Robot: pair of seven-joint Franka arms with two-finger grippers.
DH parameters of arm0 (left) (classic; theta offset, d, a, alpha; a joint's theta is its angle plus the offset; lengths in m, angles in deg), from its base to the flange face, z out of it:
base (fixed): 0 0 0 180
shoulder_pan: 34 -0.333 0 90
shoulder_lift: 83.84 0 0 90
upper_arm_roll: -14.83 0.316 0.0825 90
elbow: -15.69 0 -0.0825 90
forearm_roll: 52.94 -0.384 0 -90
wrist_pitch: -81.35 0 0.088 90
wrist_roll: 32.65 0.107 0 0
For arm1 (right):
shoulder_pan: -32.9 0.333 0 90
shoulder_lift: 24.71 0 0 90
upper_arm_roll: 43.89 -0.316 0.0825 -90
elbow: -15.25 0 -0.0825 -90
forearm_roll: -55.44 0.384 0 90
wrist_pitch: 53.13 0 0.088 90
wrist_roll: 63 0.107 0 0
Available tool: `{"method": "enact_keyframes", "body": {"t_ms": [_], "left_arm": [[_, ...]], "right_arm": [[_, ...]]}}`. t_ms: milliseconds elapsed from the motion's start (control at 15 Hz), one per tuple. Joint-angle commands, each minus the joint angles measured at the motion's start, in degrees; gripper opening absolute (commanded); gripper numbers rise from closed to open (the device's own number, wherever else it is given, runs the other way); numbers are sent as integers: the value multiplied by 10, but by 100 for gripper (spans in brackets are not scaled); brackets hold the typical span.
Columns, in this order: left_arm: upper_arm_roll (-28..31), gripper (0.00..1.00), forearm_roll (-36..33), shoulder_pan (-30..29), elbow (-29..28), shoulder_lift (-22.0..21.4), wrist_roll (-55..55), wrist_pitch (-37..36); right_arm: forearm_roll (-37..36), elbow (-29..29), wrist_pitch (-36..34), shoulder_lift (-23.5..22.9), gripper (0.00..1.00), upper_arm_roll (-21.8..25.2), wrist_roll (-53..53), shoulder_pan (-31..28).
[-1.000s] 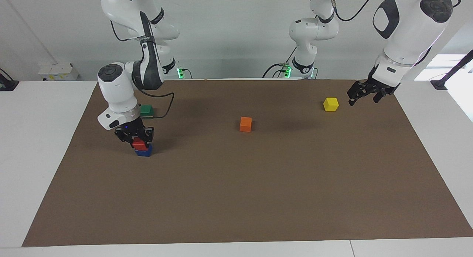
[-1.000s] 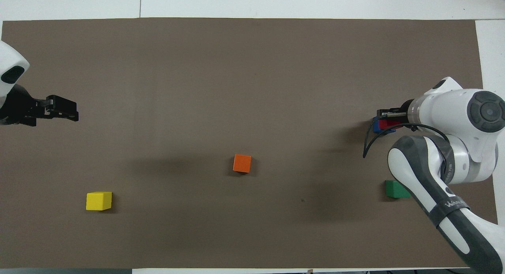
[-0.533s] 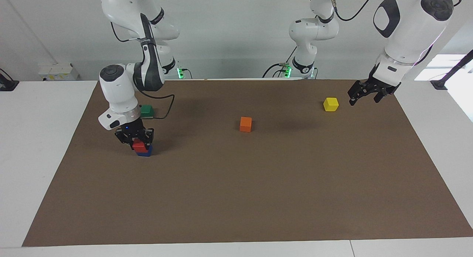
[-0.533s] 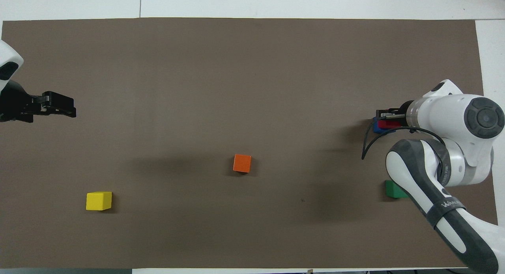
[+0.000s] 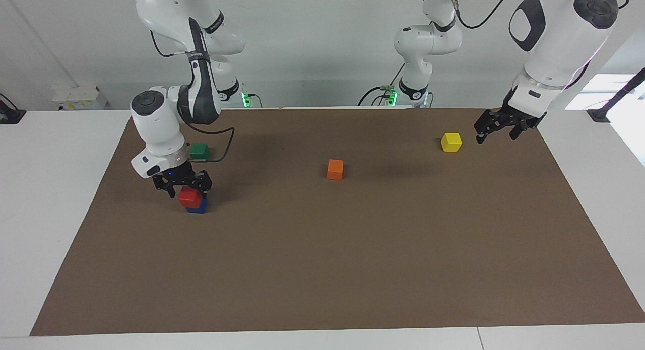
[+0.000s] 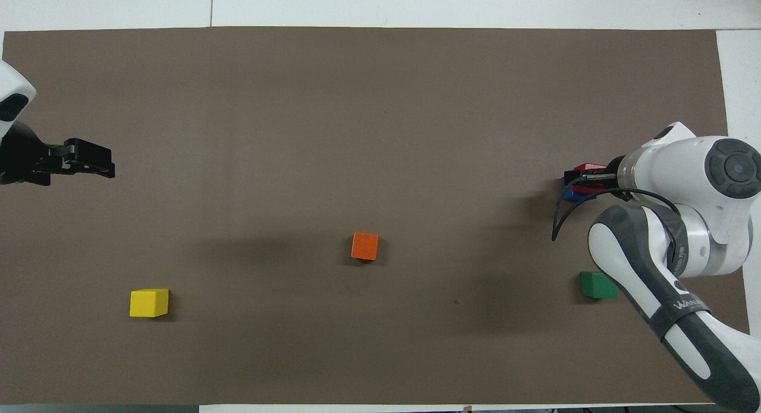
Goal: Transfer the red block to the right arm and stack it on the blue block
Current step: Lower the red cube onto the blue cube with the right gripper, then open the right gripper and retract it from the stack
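Observation:
The red block (image 5: 189, 197) sits on the blue block (image 5: 198, 207) toward the right arm's end of the brown mat. My right gripper (image 5: 187, 190) is just above the stack, open, with a finger on each side of the red block's top. In the overhead view the right gripper (image 6: 579, 178) covers most of the stack; only slivers of the red block (image 6: 590, 166) and the blue block (image 6: 572, 194) show. My left gripper (image 5: 496, 130) waits in the air, open and empty, beside the yellow block at the left arm's end; it also shows in the overhead view (image 6: 89, 163).
A green block (image 5: 199, 150) lies nearer to the robots than the stack, close to the right arm's cable. An orange block (image 5: 334, 168) lies mid-mat. A yellow block (image 5: 451, 142) lies toward the left arm's end. The brown mat (image 5: 322, 269) covers the white table.
My right gripper set the red block down on the blue block and opened. The left arm has barely moved.

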Motion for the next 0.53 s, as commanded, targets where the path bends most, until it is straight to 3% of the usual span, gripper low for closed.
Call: {"method": "enact_keyframes", "body": {"t_ms": [0,467], "left_arm": [[-6,100,11,-9,7,2,1,-19],[-5,100,11,-9,7,1,1,-34]], "right_arm": [[-6,61,-88,7,100,-7,14,-7],[-4,187,-278,39,100,-24,-61,2]]}}
